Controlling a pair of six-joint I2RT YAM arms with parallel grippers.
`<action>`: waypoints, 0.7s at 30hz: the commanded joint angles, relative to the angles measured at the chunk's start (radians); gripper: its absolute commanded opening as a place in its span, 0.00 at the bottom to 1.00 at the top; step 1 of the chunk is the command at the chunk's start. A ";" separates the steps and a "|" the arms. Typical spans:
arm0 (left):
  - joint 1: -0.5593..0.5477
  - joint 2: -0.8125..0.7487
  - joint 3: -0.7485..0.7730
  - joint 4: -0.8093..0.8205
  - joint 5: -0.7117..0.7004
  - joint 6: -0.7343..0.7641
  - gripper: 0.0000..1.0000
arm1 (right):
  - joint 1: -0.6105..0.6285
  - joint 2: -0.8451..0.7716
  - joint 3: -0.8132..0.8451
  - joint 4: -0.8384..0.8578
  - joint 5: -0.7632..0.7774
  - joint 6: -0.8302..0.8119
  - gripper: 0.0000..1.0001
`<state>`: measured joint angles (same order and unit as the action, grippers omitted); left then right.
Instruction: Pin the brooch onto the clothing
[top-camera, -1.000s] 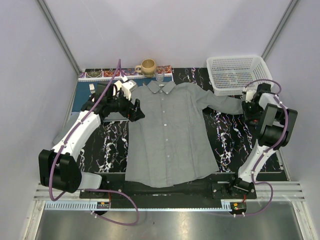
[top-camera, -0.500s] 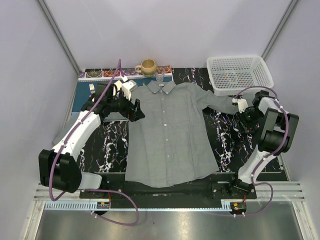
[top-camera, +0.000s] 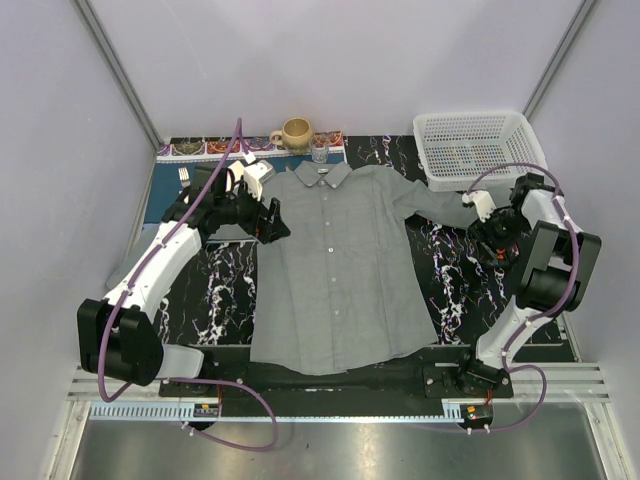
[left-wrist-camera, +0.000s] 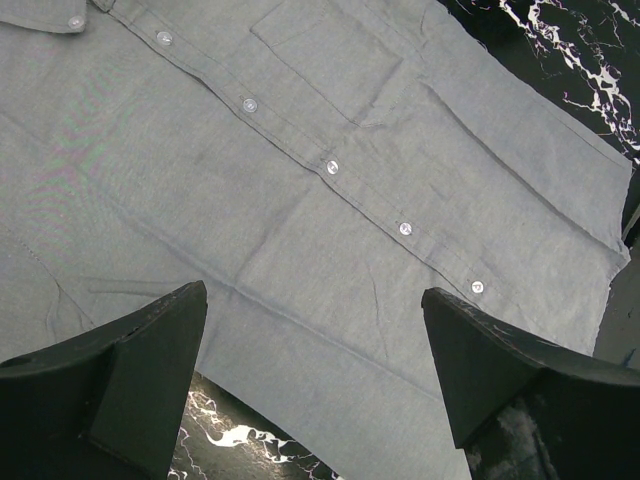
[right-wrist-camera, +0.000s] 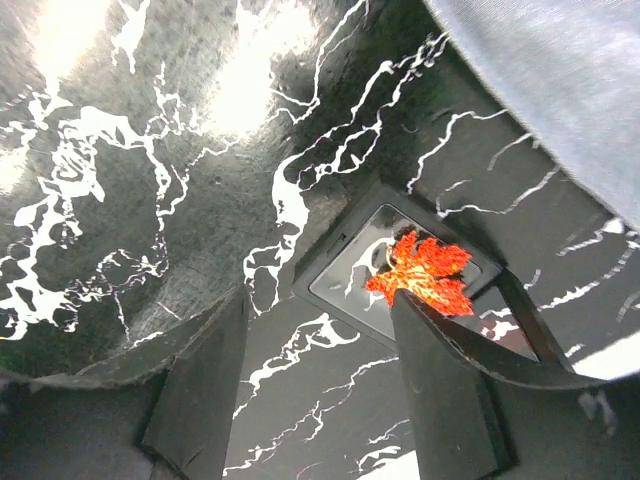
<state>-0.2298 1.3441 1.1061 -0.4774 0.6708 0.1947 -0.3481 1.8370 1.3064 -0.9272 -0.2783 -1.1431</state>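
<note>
While one shirt (top-camera: 340, 270) lies flat, one brooch (right-wrist-camera: 422, 273) rests beside it

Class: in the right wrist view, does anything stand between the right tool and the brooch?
Nothing visible does. The brooch lies uncovered in a shallow black tray, with only the tray's low rim around it. The right tool hangs close over it, jaws apart.

Lab test cell: white wall panels (top-camera: 330, 60), alu frame (top-camera: 117, 65)
</note>
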 joint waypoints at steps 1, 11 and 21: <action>-0.003 -0.011 0.041 0.026 0.029 0.009 0.91 | -0.002 -0.122 0.054 -0.030 -0.084 0.074 0.66; -0.005 -0.005 0.055 0.026 0.049 0.023 0.91 | -0.002 -0.179 0.030 -0.057 -0.019 -0.430 0.66; -0.005 -0.002 0.060 0.013 0.052 0.037 0.92 | -0.002 -0.022 0.132 -0.225 0.060 -1.009 0.75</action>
<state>-0.2314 1.3441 1.1217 -0.4808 0.6876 0.2115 -0.3481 1.7630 1.3895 -1.0832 -0.2699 -1.8427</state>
